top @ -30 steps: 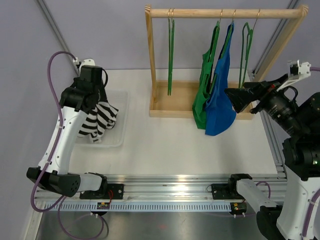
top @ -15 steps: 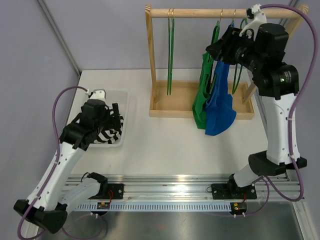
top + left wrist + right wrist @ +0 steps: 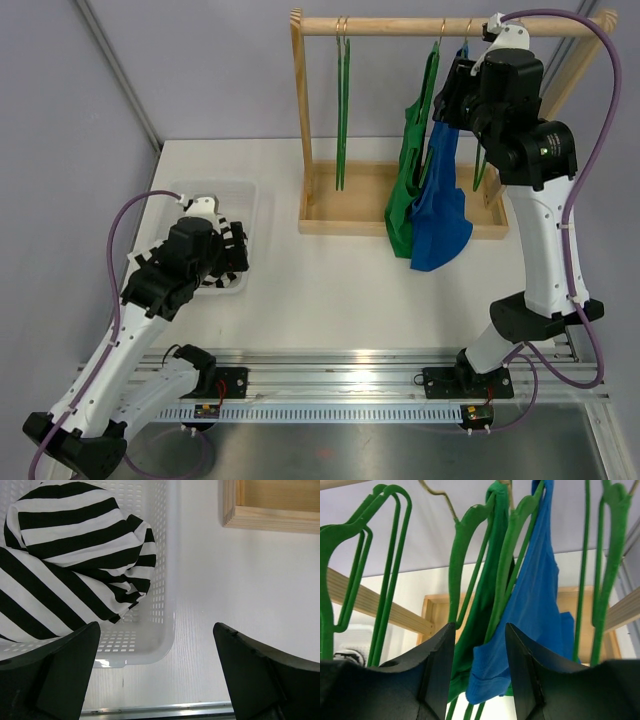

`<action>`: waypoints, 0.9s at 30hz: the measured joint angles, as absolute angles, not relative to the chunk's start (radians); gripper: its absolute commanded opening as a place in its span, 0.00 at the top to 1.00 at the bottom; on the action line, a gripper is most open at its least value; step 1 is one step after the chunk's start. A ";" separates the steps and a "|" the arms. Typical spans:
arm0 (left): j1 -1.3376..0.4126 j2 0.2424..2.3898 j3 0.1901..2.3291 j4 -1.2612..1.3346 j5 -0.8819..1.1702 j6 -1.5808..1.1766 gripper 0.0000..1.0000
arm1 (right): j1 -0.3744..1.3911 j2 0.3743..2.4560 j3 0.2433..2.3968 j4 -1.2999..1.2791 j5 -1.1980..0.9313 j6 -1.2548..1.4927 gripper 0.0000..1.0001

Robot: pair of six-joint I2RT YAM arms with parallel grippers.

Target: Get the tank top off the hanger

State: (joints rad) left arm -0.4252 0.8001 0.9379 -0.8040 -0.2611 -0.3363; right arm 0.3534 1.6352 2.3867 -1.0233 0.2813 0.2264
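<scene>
Blue tank top [image 3: 440, 215] hung on its green hanger [image 3: 517, 550] from the wooden rack [image 3: 450, 26] at the far edge of the surface [image 3: 330, 290], pressed against a green tank top [image 3: 402, 215]. Nearest, the left claw [image 3: 156, 640] gaped wide open and empty over the white basket [image 3: 167, 555] by the left edge, where a striped garment [image 3: 65, 555] lay; no hazard there. Farther back, the right claw [image 3: 480, 630] sat high among the hangers, jaws partway apart, and whether they pinched cloth could not be told. The likely trouble was catching both garments or a hanger hook, so that a pull would drag the hanger off the rack or snag a strap. Empty hangers [image 3: 342, 110] crowded either side.
</scene>
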 measured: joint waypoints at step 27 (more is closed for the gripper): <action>-0.428 0.804 0.923 -0.767 -0.183 -0.318 0.01 | 0.354 1.794 2.463 -0.991 0.540 0.054 0.88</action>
State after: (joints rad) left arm -0.4282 0.8036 0.9226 -0.7670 -0.1833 -0.3183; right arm 0.3542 1.7939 2.4634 -0.9905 0.5404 0.0544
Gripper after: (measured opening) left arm 0.988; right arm 0.144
